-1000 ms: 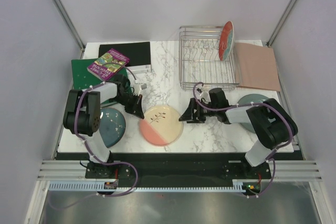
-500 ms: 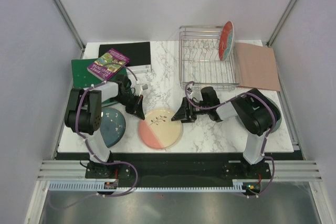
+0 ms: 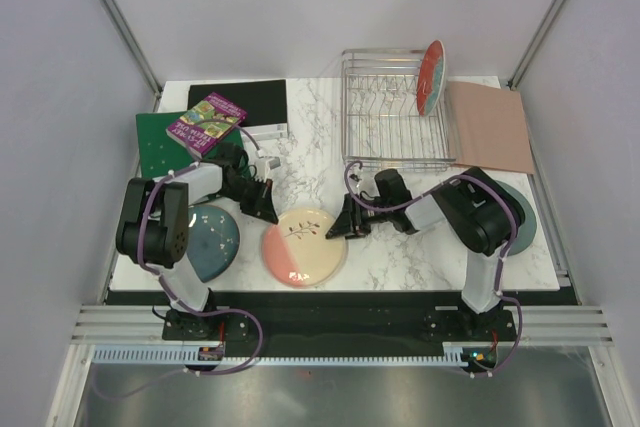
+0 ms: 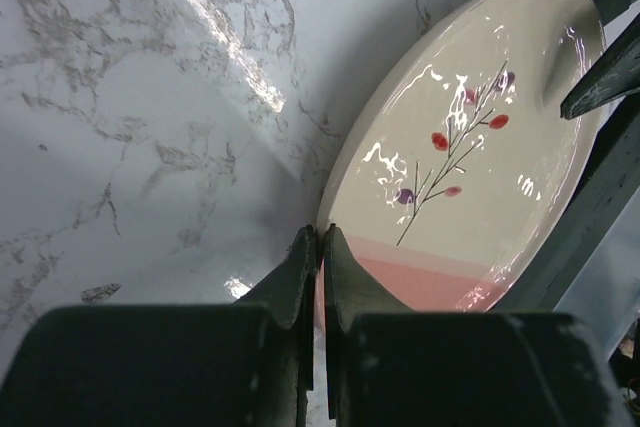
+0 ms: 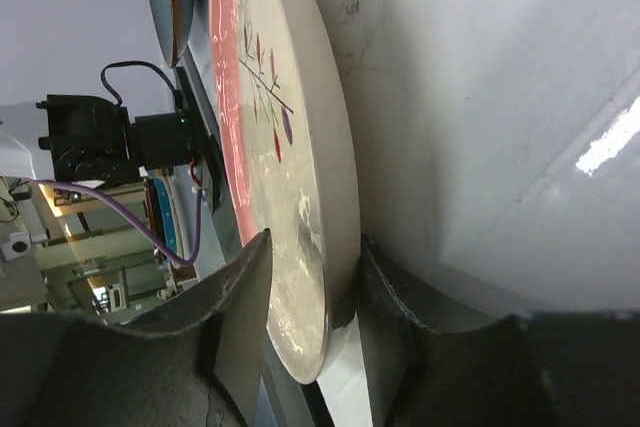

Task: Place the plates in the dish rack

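Observation:
The cream-and-pink plate (image 3: 303,247) lies on the marble table between my grippers. My left gripper (image 3: 265,207) is shut and empty, its tips (image 4: 320,232) pressed against the plate's left rim (image 4: 470,157). My right gripper (image 3: 345,227) is closing on the plate's right rim (image 5: 300,147), one finger on top and one beneath (image 5: 312,247). The speckled teal-blue plate (image 3: 210,242) lies at the left. The red plate (image 3: 431,77) stands at the right end of the wire dish rack (image 3: 390,117). The grey-green plate (image 3: 522,215) is mostly hidden under the right arm.
A green binder (image 3: 158,147) with a purple book (image 3: 205,122) on it and a black mat (image 3: 240,99) lie at the back left. A pinkish-brown mat (image 3: 490,127) lies to the right of the rack.
My right gripper moved left to the cream-and-pink plate and began closing over its right rim. The plate slid a little left and nearer. The left gripper stayed shut at the left rim.

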Controlling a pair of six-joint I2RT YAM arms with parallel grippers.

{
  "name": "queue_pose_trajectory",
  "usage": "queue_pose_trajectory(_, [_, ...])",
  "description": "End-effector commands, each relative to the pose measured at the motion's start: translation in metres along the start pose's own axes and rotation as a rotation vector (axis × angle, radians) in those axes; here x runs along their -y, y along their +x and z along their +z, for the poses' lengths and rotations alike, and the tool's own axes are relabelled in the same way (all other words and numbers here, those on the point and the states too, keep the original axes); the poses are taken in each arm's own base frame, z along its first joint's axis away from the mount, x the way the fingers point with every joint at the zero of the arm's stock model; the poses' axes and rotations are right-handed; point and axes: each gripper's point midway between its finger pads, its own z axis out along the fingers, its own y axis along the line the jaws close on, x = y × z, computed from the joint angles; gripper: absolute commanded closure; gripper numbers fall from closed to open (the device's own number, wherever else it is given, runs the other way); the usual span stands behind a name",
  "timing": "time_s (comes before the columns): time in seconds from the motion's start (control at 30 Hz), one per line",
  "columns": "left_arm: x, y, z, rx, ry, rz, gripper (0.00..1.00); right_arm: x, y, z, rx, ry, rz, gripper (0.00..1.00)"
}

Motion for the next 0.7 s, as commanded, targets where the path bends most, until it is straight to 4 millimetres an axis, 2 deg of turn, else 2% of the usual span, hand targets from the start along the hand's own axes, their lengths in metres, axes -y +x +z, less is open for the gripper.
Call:
queue_pose_trajectory(0.0, [0.022,-0.03,-0.004,0.117,0.078,0.019,0.98,0.029,0.032,0.015,-0.094,0.102,0.014,0.6])
queue_pose_trajectory(0.07, [0.023,-0.031,-0.005,0.123,0.077,0.021,0.97,0.027,0.029,0.017,-0.098,0.101,0.0,0.66])
queue_pose_trajectory(0.17, [0.025,-0.032,-0.009,0.136,0.072,0.037,0.98,0.025,0.027,0.016,-0.117,0.106,-0.032,0.84])
queue_pose_trajectory(0.2, [0.026,-0.035,-0.011,0.144,0.066,0.037,0.98,0.024,0.03,0.014,-0.135,0.112,-0.025,1.0])
queue_pose_trajectory(0.27, [0.027,-0.037,-0.016,0.149,0.045,0.028,0.96,0.008,0.019,0.01,-0.128,0.092,-0.104,1.0])
queue_pose_trajectory(0.3, [0.024,-0.041,-0.02,0.154,0.01,0.029,0.82,0.005,0.023,0.005,-0.153,0.101,-0.098,1.0])
queue_pose_trajectory(0.37, [0.028,-0.048,-0.038,0.189,-0.045,0.061,0.65,-0.016,0.01,-0.003,-0.148,0.086,-0.221,1.0])
queue_pose_trajectory(0.4, [0.028,-0.054,-0.048,0.214,-0.088,0.1,0.55,-0.016,0.014,-0.013,-0.177,0.114,-0.202,1.0])
queue_pose_trajectory(0.47, [0.041,-0.065,-0.076,0.285,-0.141,0.178,0.5,-0.038,-0.006,-0.025,-0.157,0.101,-0.325,1.0])
queue_pose_trajectory(0.5, [0.044,-0.073,-0.088,0.315,-0.177,0.228,0.45,-0.039,-0.003,-0.037,-0.188,0.131,-0.304,1.0])
queue_pose_trajectory(0.57, [0.06,-0.082,-0.117,0.39,-0.225,0.295,0.41,-0.065,-0.026,-0.05,-0.153,0.133,-0.405,1.0])
queue_pose_trajectory(0.6, [0.065,-0.089,-0.13,0.423,-0.262,0.319,0.39,-0.068,-0.028,-0.061,-0.167,0.152,-0.422,1.0])
queue_pose_trajectory(0.63, [0.069,-0.092,-0.142,0.454,-0.292,0.335,0.37,-0.087,-0.047,-0.067,-0.131,0.147,-0.478,1.0])
queue_pose_trajectory(0.67, [0.078,-0.096,-0.158,0.506,-0.326,0.36,0.35,-0.097,-0.058,-0.075,-0.106,0.158,-0.508,1.0])
